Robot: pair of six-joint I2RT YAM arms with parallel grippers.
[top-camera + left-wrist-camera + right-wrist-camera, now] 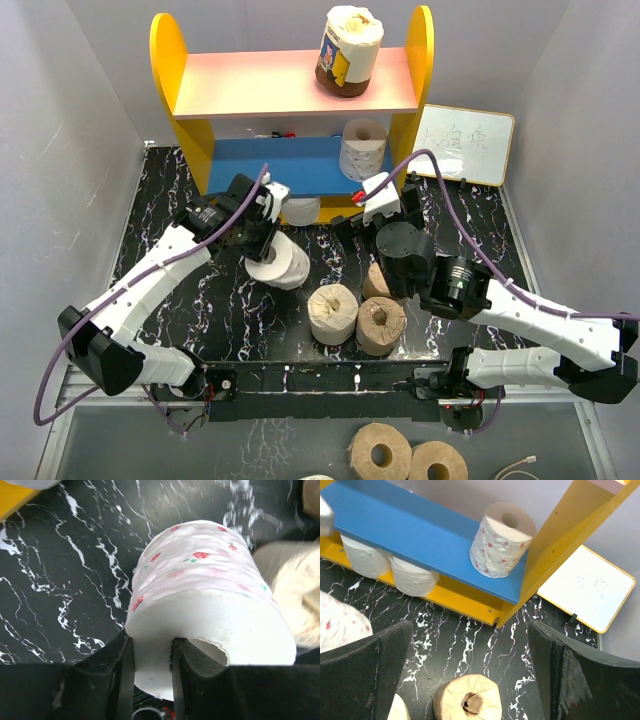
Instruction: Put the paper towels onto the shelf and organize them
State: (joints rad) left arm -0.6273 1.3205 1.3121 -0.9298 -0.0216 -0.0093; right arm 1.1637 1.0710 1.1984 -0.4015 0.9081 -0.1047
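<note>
My left gripper [262, 238] is shut on a white paper towel roll [284, 263] with a red flower print; in the left wrist view one finger is in the core and one outside, pinching the roll's wall [210, 595]. My right gripper [470, 675] is open and empty, above a tan roll [467, 700] in front of the shelf [168, 60]. A tan roll with a brown band [348, 50] stands on the pink upper board. A white roll [502, 540] stands on the blue lower board. Two white rolls [367, 557] [415, 577] lie under the blue board.
Three tan rolls [332, 313] [381, 325] [377, 280] sit close together in the middle of the black marble table. Two more tan rolls [380, 452] [438, 462] lie below the table's near edge. A small whiteboard [465, 145] leans at the shelf's right.
</note>
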